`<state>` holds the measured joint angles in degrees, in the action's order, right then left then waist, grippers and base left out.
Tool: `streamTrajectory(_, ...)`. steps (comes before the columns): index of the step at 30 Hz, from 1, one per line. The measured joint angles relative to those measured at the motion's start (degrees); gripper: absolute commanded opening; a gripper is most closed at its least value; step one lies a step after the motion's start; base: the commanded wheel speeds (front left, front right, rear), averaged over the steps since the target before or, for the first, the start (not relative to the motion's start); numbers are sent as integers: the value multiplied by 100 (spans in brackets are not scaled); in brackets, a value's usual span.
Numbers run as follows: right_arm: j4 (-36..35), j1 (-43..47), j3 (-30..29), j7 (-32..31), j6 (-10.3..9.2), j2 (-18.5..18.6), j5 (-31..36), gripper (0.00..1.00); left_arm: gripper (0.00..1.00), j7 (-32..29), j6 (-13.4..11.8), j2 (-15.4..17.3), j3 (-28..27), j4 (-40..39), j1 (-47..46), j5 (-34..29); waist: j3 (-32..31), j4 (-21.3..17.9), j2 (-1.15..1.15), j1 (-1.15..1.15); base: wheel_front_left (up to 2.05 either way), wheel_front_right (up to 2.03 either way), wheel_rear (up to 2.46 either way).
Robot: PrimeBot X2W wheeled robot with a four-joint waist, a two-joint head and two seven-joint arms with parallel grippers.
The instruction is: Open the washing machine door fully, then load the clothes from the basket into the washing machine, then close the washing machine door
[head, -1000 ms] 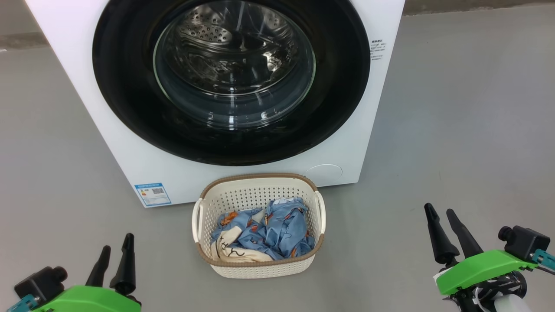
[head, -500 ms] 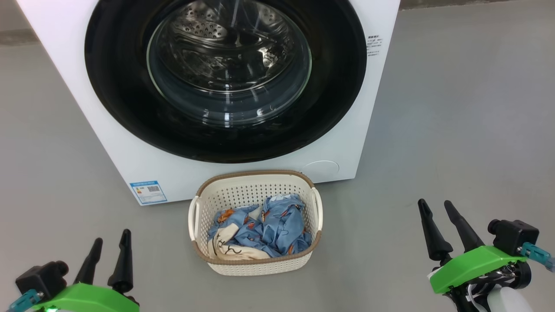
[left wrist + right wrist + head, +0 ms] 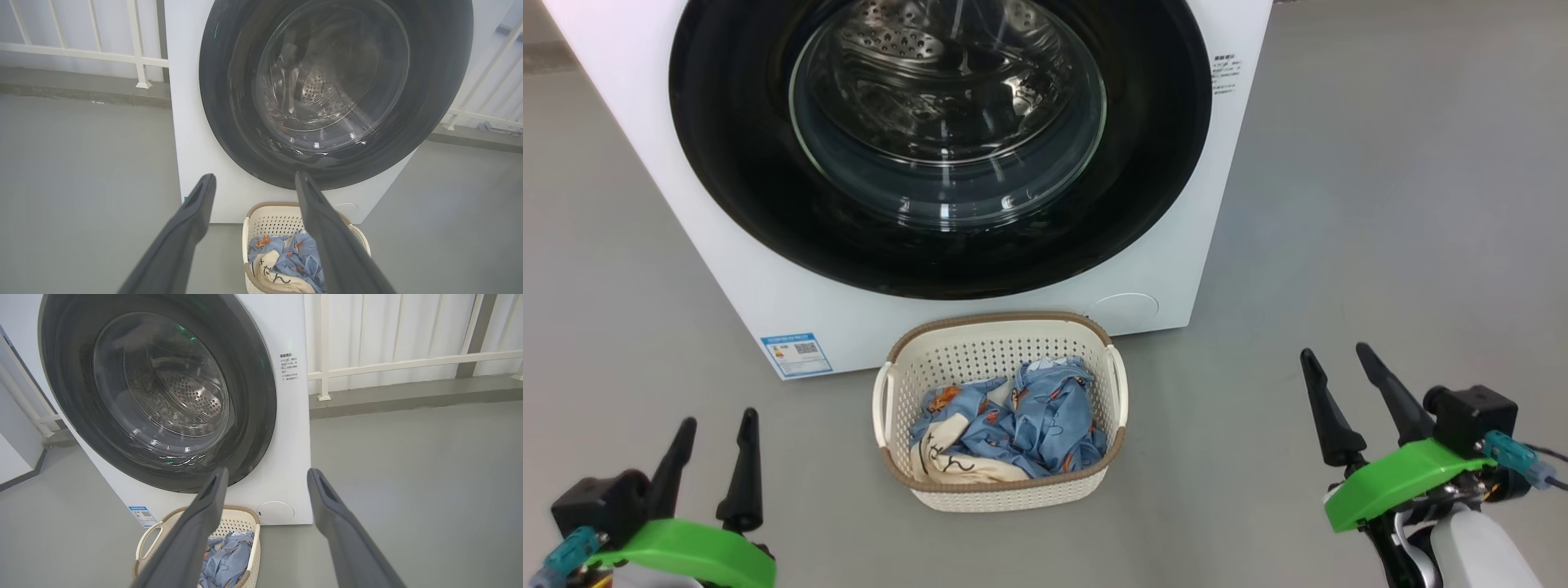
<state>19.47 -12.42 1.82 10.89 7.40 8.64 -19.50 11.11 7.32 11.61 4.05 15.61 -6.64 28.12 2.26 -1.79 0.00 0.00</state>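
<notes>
Round glossy black washing machine door (image 3: pixel 727 163) shut, dead ahead; left tool likely nearer than right tool; both splayed wide, empty.

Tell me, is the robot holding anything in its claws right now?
No, nothing. The left gripper and right gripper are both open and empty, and the clothes lie in the basket.

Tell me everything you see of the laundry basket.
The basket is small, cream-white perforated plastic, rounded rectangular, with a brown woven-look rim and a loop handle on each short side. It stands upright on the grey floor just before the washing machine, holding crumpled blue clothes. Nothing else touches it.
</notes>
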Motion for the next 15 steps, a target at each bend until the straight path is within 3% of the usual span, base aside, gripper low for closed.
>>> streamTrajectory(15, 70, -170, 94, 268, 0, 68, 1002, 100, 100, 257, 4, 77, 38, -60, -66, -955, -128, 1, 0, 0, 0, 0, 0)
